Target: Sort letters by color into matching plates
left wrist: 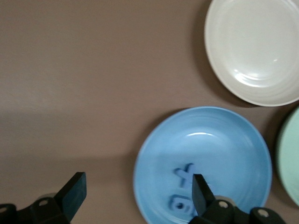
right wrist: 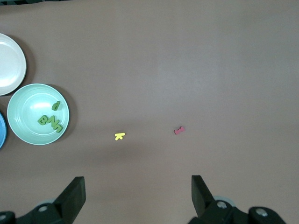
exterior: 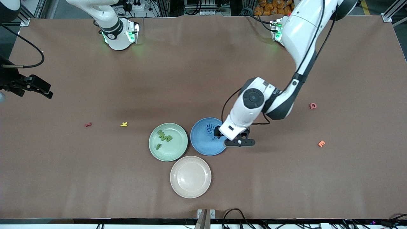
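Observation:
My left gripper (exterior: 239, 142) hangs open and empty over the edge of the blue plate (exterior: 205, 147) toward the left arm's end; in the left wrist view (left wrist: 137, 186) one finger is over the plate (left wrist: 219, 140), the other over bare table. Blue letters (exterior: 210, 128) lie in it (left wrist: 184, 173). Green letters (exterior: 164, 136) lie in the pale green plate (exterior: 173, 151) beside it. The beige-pink plate (exterior: 190, 176) holds nothing. My right gripper (right wrist: 138, 186) is open and empty, high over the table at the right arm's end.
Loose on the table: a yellow letter (exterior: 124, 124) and a dark red piece (exterior: 88, 125) toward the right arm's end, also in the right wrist view (right wrist: 119, 136) (right wrist: 179, 130); a red piece (exterior: 313, 106) and an orange E (exterior: 321, 143) toward the left arm's end.

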